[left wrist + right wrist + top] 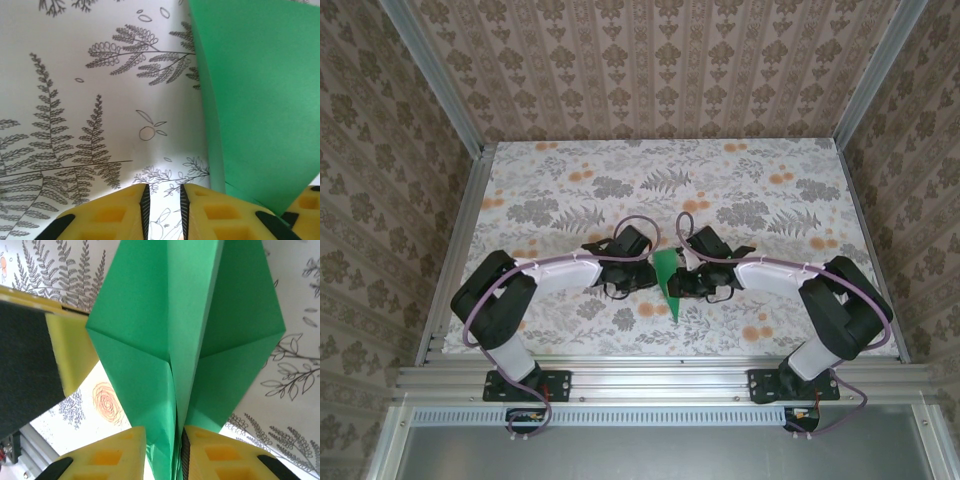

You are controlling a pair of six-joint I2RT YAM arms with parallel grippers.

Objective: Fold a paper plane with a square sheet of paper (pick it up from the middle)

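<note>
The square sheet of paper (667, 278) is folded into a narrow green pointed shape with creased flaps, standing up from the table between the two grippers. My right gripper (164, 432) is part open around the folded layers of the sheet of paper (170, 330), which fan upward from its jaws. My left gripper (162, 194) stands just left of the sheet of paper (260, 100); its jaws are a narrow gap apart with only tabletop showing between them. From above, the left gripper (638, 270) and the right gripper (686, 276) nearly meet at the table's middle.
The floral tabletop (620, 190) is walled by patterned panels on three sides. An aluminium rail (660, 378) runs along the near edge by the arm bases. One of the left gripper's fingers (70, 350) sits close beside the paper in the right wrist view.
</note>
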